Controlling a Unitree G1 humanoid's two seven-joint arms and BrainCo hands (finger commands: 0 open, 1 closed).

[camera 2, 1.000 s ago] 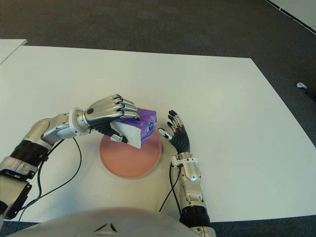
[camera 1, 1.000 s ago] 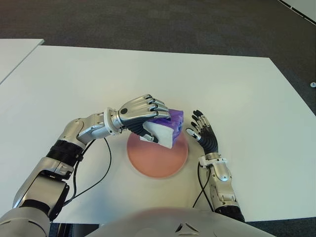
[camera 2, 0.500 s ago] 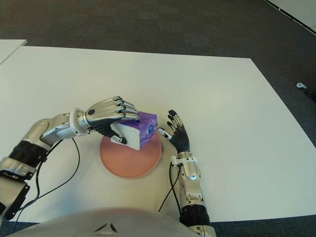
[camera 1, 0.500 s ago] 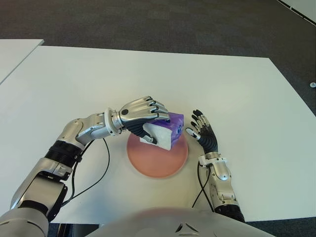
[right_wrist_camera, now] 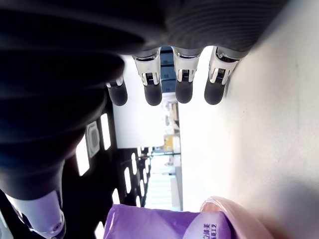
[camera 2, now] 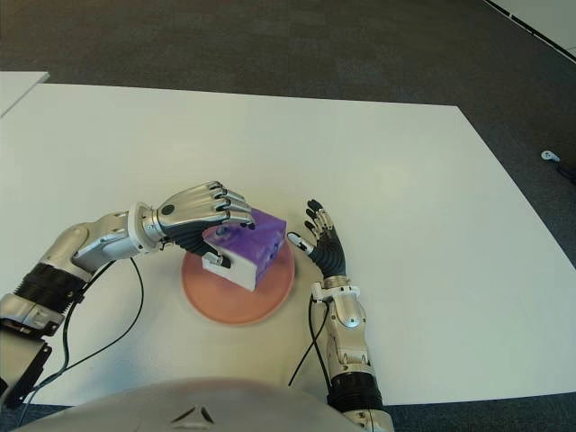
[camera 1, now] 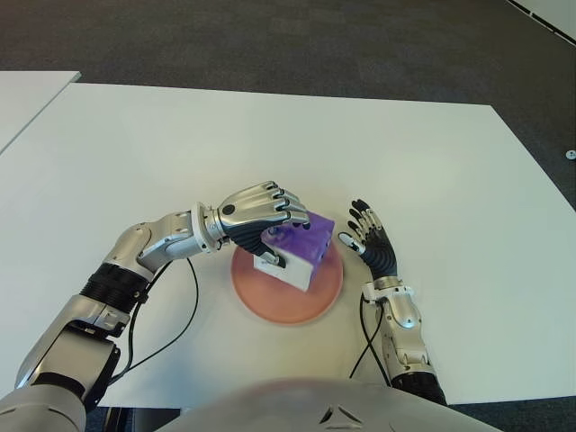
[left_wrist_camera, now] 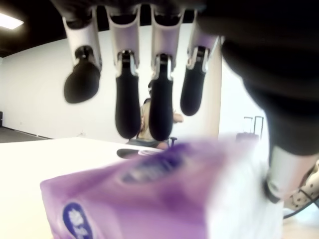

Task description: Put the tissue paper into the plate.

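Observation:
The tissue paper is a purple and white box (camera 1: 300, 247) lying tilted on the pink round plate (camera 1: 279, 303) near the table's front. My left hand (camera 1: 270, 225) is over the box's left end. In the left wrist view its fingers (left_wrist_camera: 127, 107) are curled over the box (left_wrist_camera: 149, 199), so it is still closed. My right hand (camera 1: 367, 236) stands just right of the plate, fingers spread and holding nothing. The right wrist view shows the box (right_wrist_camera: 164, 224) and the plate's rim (right_wrist_camera: 234, 219) beyond those fingers (right_wrist_camera: 183, 89).
The white table (camera 1: 432, 180) stretches wide on every side of the plate. A second white table (camera 1: 27, 99) adjoins at the far left. Black cables (camera 1: 171, 333) loop from my left arm near the front edge. Dark carpet lies beyond the far edge.
My left hand has lowered the box onto the plate with its fingers still closed over it, and more of the purple top shows. The right hand has stayed put.

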